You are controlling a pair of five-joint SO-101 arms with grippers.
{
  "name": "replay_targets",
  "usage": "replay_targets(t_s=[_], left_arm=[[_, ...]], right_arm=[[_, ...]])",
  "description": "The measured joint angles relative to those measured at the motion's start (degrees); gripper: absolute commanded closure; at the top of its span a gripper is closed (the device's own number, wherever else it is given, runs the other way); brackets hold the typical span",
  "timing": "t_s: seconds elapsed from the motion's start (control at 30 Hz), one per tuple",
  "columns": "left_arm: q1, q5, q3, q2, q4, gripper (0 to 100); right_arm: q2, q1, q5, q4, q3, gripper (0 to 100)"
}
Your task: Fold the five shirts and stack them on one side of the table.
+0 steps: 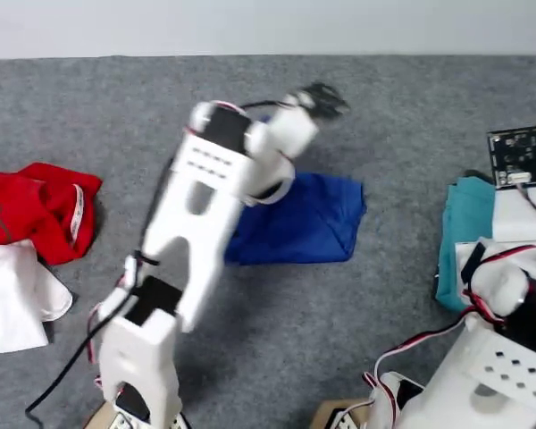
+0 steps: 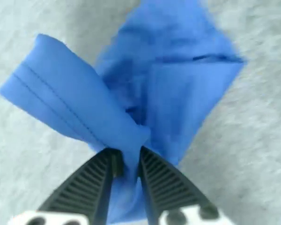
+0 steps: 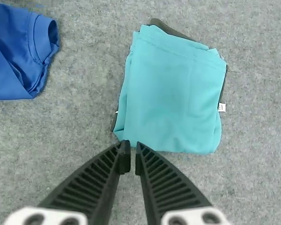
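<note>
Pinching fold of blue shirt: left claw, over middle of counter. Right claw pressed together, just beside folded teal shirt at right side. Red shirt, white shirt crumpled, touching, far left.

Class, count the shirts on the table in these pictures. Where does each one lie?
5. The red shirt and white shirt are at the left. The blue shirt is in the middle, held by the left tool. The teal shirt is at the right, on a mostly hidden dark shirt.
</note>
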Motion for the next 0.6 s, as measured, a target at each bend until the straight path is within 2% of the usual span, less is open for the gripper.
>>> replay_targets(t_s=[0.17, 0.43, 0.5, 0.6], left_arm=[[4.75, 2.46, -4.57, 8.00, -0.88, 100], [6.33, 6.15, -23.91, 24.35, -1.14, 99], [6.86, 6.68, -29.01, 27.34, -0.62, 95], [8.26, 6.77, -33.76, 30.15, 0.09, 83]], right_arm=[[0.00, 0.00, 0.00, 0.00, 0.00, 96.7], [0.00, 0.00, 0.00, 0.00, 0.00, 96.7], [0.00, 0.00, 0.00, 0.00, 0.00, 96.7], [0.00, 0.00, 0.00, 0.00, 0.09, 96.7]])
